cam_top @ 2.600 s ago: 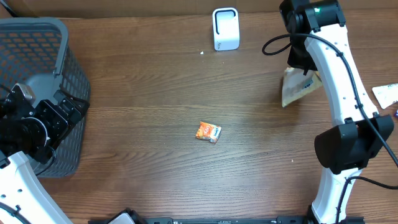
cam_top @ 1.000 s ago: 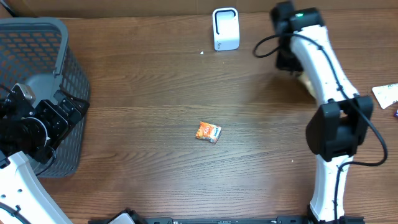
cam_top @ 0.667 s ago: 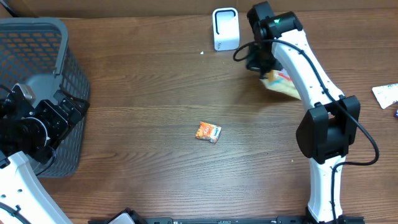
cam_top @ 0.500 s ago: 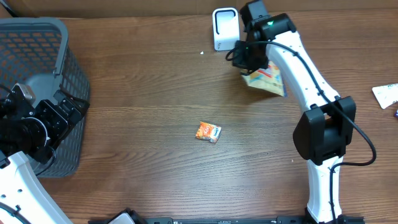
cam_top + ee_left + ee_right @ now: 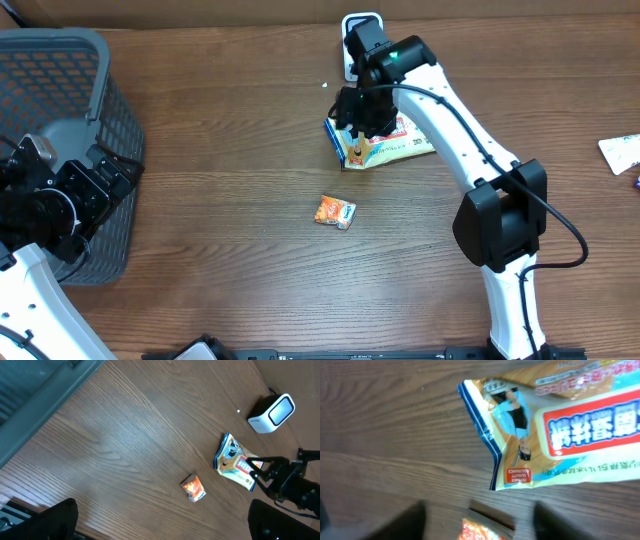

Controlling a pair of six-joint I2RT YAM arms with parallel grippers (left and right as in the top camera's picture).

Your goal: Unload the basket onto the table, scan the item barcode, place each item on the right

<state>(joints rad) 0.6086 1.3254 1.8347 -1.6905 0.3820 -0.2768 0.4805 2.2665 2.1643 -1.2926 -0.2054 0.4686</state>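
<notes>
Right gripper (image 5: pixel 358 118) hangs just over the blue-edged end of the packet of cleaning wipes. Its jaws stand well apart and clamp nothing. In the right wrist view its fingers (image 5: pixel 375 522) are two dark blurs at the lower corners, and the packet fills the upper part of the picture beyond them.

The packet looks to lie on the bench (image 5: pixel 230 130), long side running left to right. It is tan and pale blue with a dark blue border. It bears a red-framed white label with blue characters, a small cartoon figure and a little red badge near one corner. No barcode can be made out on the face that shows.

Just behind the packet, at the far edge of the bench, stands the white scanner (image 5: pixel 352 22), largely hidden by the right arm in the overhead view. The left wrist view shows it whole, upright, with a rounded window on its front.

Nearer the robot than the packet, and apart from it, lies a small orange sachet (image 5: pixel 335 212), flat on the wood.

Far to the left stands a grey mesh basket (image 5: pixel 70 60). Beside it is the left gripper (image 5: pixel 162 510), spread wide and holding nothing. A white item (image 5: pixel 620 150) sits at the right edge of the bench, too small to identify.
</notes>
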